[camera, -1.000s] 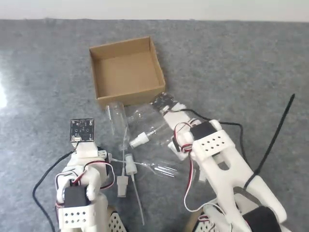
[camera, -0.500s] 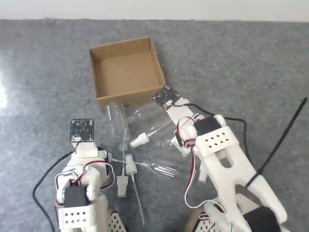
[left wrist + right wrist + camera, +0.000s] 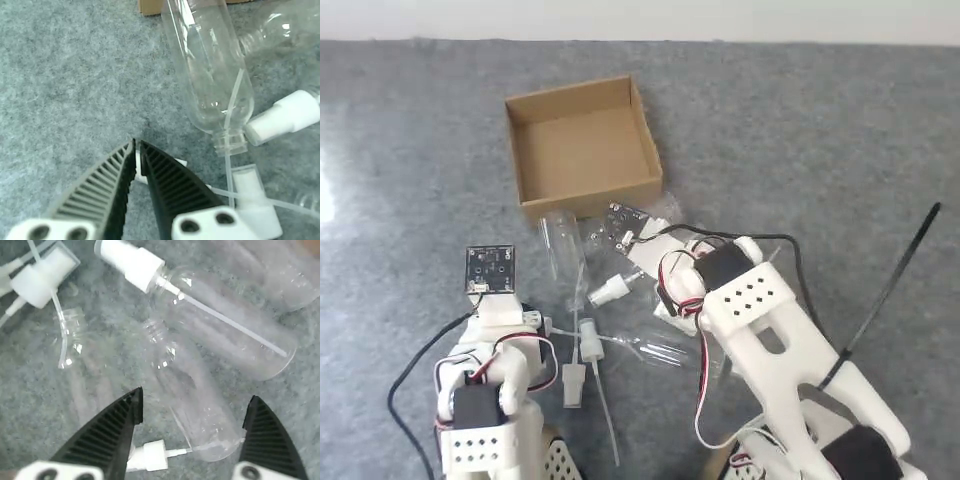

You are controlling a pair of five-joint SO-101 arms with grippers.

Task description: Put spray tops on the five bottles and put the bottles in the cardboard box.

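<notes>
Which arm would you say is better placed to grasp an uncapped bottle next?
Right, I think. The right gripper is open, its jaws spread on either side of an uncapped bottle. The left gripper is closed, off to the side by a spray top.

I count five clear bottles, one of them wearing its fitted spray top. Four loose spray tops are all I can make out for certain. One cardboard box.
</notes>
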